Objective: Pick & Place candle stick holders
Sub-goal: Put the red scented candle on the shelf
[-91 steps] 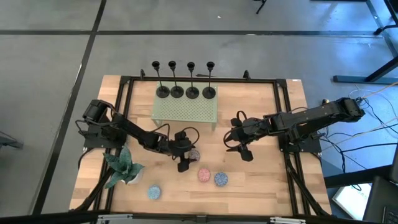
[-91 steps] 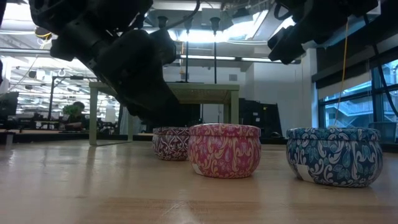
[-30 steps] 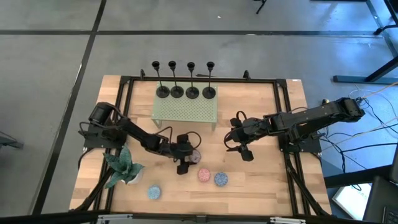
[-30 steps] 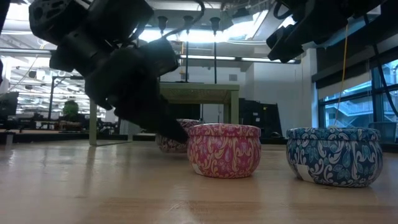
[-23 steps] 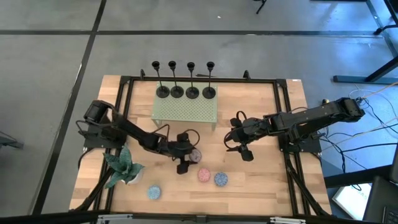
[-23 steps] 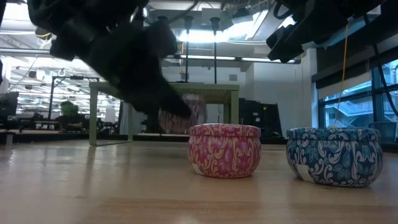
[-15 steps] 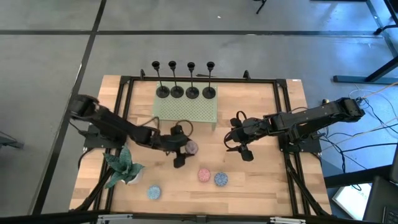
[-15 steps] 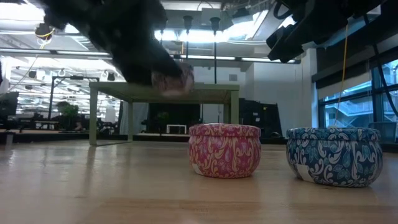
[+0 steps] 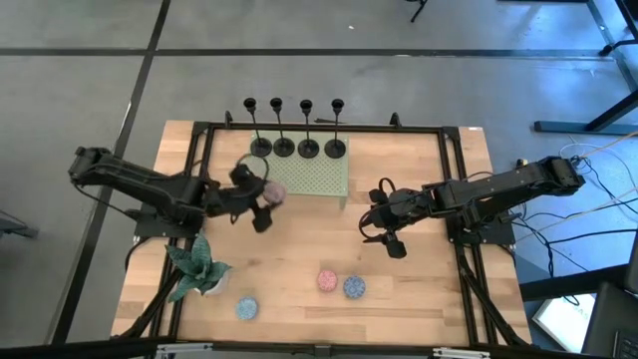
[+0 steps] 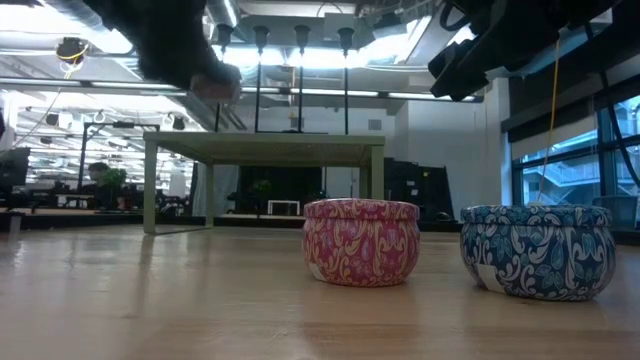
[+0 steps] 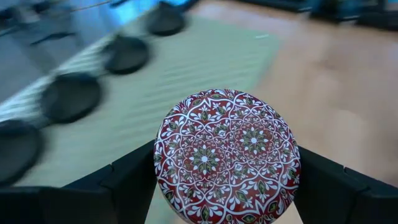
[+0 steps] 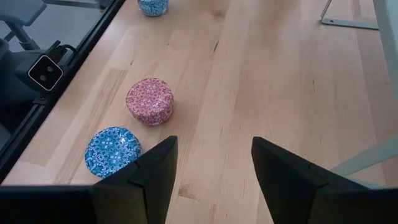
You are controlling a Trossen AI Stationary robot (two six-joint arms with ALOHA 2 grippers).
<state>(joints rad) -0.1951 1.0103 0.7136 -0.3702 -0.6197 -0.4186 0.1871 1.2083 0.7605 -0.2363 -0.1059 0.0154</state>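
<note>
Four black candle stick holders (image 9: pixel 296 148) stand in a row by their round bases along the far edge of a green perforated stand (image 9: pixel 314 179). Their bases (image 11: pixel 71 96) show blurred in the left wrist view. My left gripper (image 9: pixel 263 198) hangs over the stand's left end, shut on a round red-patterned candle tin (image 11: pixel 227 155). My right gripper (image 9: pixel 385 232) hovers right of the stand, open and empty. My left gripper pinches the tin's round side wall (image 11: pixel 158 168) between its two fingers (image 11: pixel 127 183), one on each opposite side. The fingers come slanting down from the table's left. The tin is lifted clear, high above the table (image 10: pixel 215 85), with its patterned lid toward the wrist camera.
A pink tin (image 9: pixel 327 280) and a blue tin (image 9: pixel 354 287) sit near the front middle, and a light blue one (image 9: pixel 246 307) sits front left. A potted plant (image 9: pixel 199 267) stands at the left. A black frame (image 9: pixel 459 199) rims the table.
My left gripper has lifted the red-patterned tin off the table beside the pink tin. It carried the tin up and toward the far left, over the green stand's left end, as the arm drew back.
</note>
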